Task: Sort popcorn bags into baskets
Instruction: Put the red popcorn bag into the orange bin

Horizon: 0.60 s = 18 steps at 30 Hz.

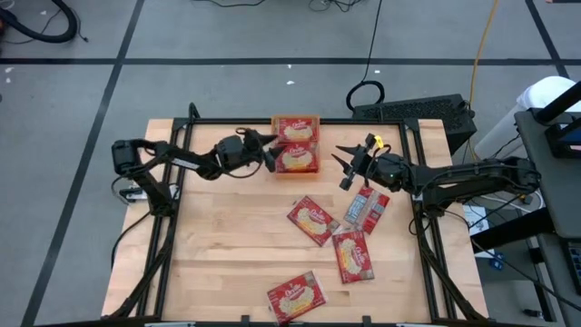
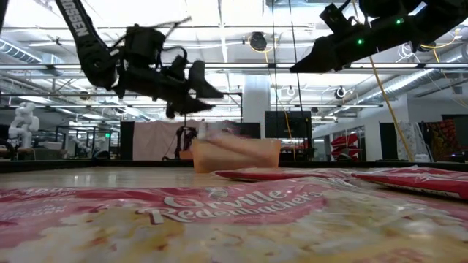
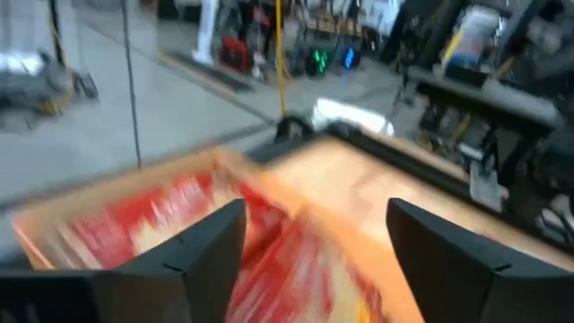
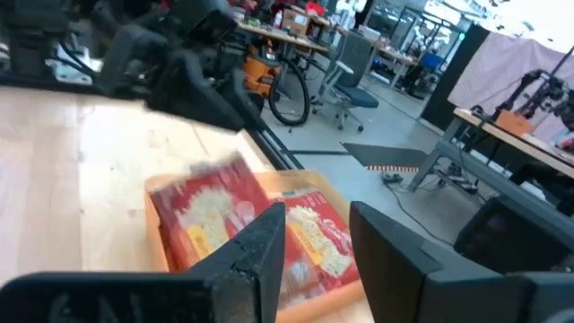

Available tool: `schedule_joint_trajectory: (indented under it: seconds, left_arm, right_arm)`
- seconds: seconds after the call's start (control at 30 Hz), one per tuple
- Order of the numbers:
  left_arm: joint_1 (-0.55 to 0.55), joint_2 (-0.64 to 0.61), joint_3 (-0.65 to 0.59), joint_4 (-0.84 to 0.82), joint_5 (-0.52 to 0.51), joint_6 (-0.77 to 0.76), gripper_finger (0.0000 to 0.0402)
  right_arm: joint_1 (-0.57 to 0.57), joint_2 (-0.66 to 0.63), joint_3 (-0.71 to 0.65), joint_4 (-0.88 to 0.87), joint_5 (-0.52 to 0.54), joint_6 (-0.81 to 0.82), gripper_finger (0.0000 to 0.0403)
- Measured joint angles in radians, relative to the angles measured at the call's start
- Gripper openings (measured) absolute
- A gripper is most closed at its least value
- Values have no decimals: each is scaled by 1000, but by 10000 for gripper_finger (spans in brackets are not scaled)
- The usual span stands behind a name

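The orange tray point(image 1: 295, 119) sits at the middle of the table's far edge, with two red popcorn packets point(image 1: 296, 156) lying in it; the right wrist view shows them too point(image 4: 309, 235). My left gripper point(image 1: 270, 154) hangs open above the tray's left side, raised clear of it in the low view point(image 2: 196, 93), and holds nothing. My right gripper point(image 1: 346, 165) is open and empty in the air just right of the tray. Several loose packets lie flat on the table: red ones point(image 1: 313, 221), point(image 1: 352, 256), point(image 1: 296, 296) and one showing its grey back point(image 1: 367, 207).
The loose packets lie in the table's right and near half. A black frame point(image 1: 413, 227) runs along the table's sides. Bare wood point(image 1: 227, 236) shows in the left half. A keyboard point(image 1: 408, 111) lies off the table's right side, toward the near corner.
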Motion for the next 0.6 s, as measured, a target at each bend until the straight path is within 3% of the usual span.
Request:
schedule_joint_trajectory:
  seconds: [0.13,0.3,0.47,0.6]
  left_arm:
    - [0,-92,-1,-118,-61,57,294]
    - [-2,-221,1,-335,-108,91,283]
    - [-45,-289,0,-568,-108,57,250]
    - [-140,-289,-7,-605,-107,47,221]
  right_arm:
    - [19,0,0,22,0,1,118]
    - [63,0,1,-34,2,70,118]
    - [137,-16,20,-265,27,268,119]
    - [209,-16,58,-470,-21,445,119]
